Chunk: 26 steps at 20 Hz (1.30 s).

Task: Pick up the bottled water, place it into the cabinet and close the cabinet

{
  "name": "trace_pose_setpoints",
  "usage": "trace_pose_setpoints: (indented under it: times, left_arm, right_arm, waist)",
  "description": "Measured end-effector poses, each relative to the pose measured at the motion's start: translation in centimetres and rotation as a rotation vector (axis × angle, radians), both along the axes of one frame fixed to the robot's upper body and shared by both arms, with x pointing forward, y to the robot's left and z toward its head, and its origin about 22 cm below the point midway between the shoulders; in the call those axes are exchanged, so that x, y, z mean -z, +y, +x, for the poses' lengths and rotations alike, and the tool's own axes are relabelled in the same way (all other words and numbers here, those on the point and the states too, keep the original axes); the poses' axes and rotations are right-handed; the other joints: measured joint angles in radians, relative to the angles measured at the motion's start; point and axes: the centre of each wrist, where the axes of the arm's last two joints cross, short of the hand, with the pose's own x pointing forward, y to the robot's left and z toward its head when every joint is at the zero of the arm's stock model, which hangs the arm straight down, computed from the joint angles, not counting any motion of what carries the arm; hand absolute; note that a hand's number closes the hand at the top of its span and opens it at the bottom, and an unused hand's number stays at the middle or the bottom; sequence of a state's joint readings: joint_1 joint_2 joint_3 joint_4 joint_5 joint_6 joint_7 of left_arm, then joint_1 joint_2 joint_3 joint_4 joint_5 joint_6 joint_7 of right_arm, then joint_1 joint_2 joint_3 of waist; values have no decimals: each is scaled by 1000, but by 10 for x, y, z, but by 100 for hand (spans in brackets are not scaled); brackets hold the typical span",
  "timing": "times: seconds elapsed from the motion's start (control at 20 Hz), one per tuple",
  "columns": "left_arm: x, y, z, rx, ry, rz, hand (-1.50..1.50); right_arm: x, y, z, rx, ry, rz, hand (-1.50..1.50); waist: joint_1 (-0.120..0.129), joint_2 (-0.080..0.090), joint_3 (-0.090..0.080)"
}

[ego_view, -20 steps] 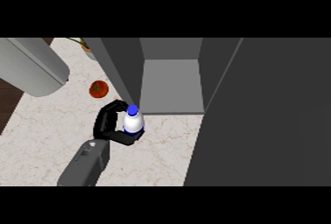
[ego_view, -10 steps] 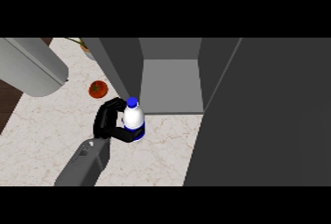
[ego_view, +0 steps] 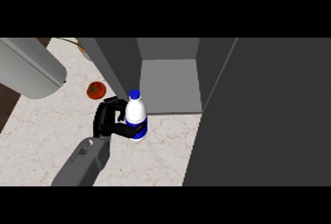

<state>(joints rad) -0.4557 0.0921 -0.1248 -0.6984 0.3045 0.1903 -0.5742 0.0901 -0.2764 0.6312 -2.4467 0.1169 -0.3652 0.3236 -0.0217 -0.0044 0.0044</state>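
My left hand (ego_view: 107, 120) is shut on the bottled water (ego_view: 135, 113), a white bottle with a blue cap and blue label, held upright. It hangs just in front of the lower left corner of the grey cabinet's open compartment (ego_view: 169, 85). The cabinet door (ego_view: 271, 113) stands wide open, a large dark panel filling the right side of the head view. My grey forearm (ego_view: 81, 164) comes in from the lower left. The right hand does not show.
A red round fruit (ego_view: 96, 89) lies on the marble counter (ego_view: 39, 144) left of the cabinet's side wall (ego_view: 119, 65). A big grey rounded cylinder (ego_view: 29, 68) crosses the upper left corner. A small item (ego_view: 81, 46) sits at the far back.
The bottle and my left hand have risen and moved slightly toward the cabinet opening. The cabinet door has not moved.
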Motion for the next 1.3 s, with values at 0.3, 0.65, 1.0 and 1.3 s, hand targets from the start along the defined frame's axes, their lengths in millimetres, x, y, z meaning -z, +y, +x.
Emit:
trace_pose_setpoints:
  times: [0.3, 0.65, 1.0, 1.3]
  left_arm:
    - [-6, -3, 1, -63, 51, 11, 150]
    - [-8, -8, -1, -158, 63, 14, 150]
    - [-13, -11, 7, -245, 63, 106, 150]
    - [-11, -11, 7, -297, 36, 178, 150]
  right_arm:
    - [0, -1, 0, -7, -5, -6, -150]
    - [1, -3, -2, -15, -2, 3, -150]
    - [1, -6, -3, -21, -6, 4, -150]
    - [2, -7, -4, -37, -11, 3, -150]
  waist:
    - [-8, 0, 1]
    - [-18, 1, 3]
    - [-27, 3, 3]
    - [-36, 2, 6]
